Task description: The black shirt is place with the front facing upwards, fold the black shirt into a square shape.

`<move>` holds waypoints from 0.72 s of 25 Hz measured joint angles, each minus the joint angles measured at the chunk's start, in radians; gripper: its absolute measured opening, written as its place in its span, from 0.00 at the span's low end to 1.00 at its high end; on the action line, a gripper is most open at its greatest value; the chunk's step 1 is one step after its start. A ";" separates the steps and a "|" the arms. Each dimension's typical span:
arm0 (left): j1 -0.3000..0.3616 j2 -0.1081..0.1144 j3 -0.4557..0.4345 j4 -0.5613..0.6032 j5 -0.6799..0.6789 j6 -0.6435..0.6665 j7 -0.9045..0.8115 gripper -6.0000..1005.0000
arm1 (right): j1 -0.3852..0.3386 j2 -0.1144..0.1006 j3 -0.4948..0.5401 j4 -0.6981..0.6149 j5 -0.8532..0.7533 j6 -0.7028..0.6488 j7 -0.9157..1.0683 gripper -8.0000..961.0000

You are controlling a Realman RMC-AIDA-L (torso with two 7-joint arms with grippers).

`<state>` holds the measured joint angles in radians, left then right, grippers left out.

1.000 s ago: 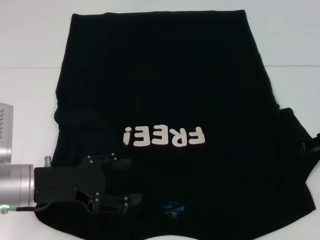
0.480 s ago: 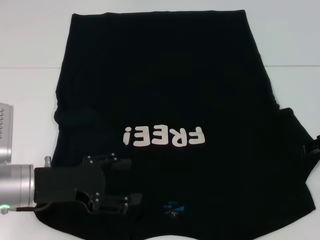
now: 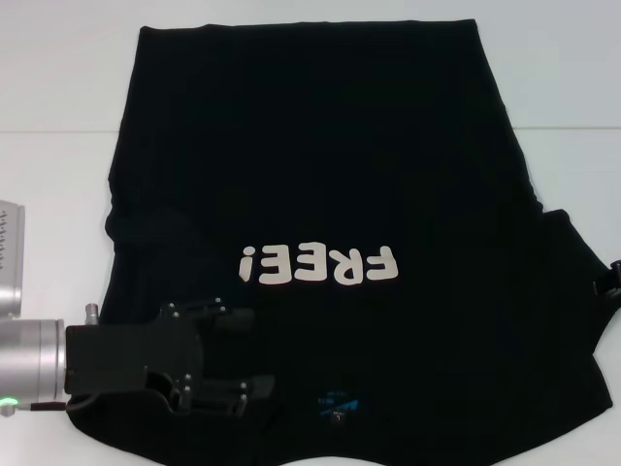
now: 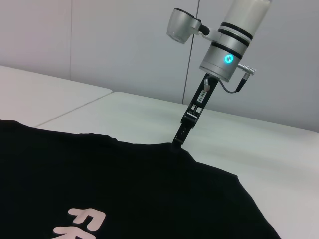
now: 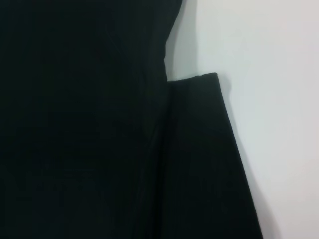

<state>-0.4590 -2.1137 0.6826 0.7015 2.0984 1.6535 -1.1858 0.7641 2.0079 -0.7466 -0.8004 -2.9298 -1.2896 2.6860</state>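
Head view: the black shirt (image 3: pixel 330 243) lies spread flat on the white table (image 3: pixel 58 87), "FREE!" lettering (image 3: pixel 318 264) face up. The left gripper (image 3: pixel 238 361) reaches in level from the near left, fingers spread apart over the cloth by the collar. The right gripper (image 3: pixel 609 282) barely shows at the right sleeve edge; its fingers I cannot tell.

Left wrist view: the right arm (image 4: pixel 227 47) angles down, its gripper tip meeting the shirt's edge, bare table beyond.

Right wrist view: sleeve hem (image 5: pixel 199 79) against white table.
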 joint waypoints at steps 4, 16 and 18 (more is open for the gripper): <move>0.000 0.001 0.000 0.000 0.000 0.000 0.000 0.87 | 0.000 0.000 -0.002 0.000 0.000 0.000 0.001 0.54; 0.000 0.002 -0.004 -0.001 0.000 -0.002 -0.002 0.87 | 0.007 0.001 -0.013 -0.005 0.000 0.000 0.002 0.19; 0.002 0.002 -0.005 -0.001 0.000 -0.002 -0.003 0.87 | 0.007 0.002 -0.013 -0.008 0.000 0.001 0.002 0.15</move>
<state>-0.4575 -2.1121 0.6771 0.7008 2.0984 1.6520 -1.1888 0.7715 2.0094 -0.7594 -0.8081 -2.9298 -1.2888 2.6875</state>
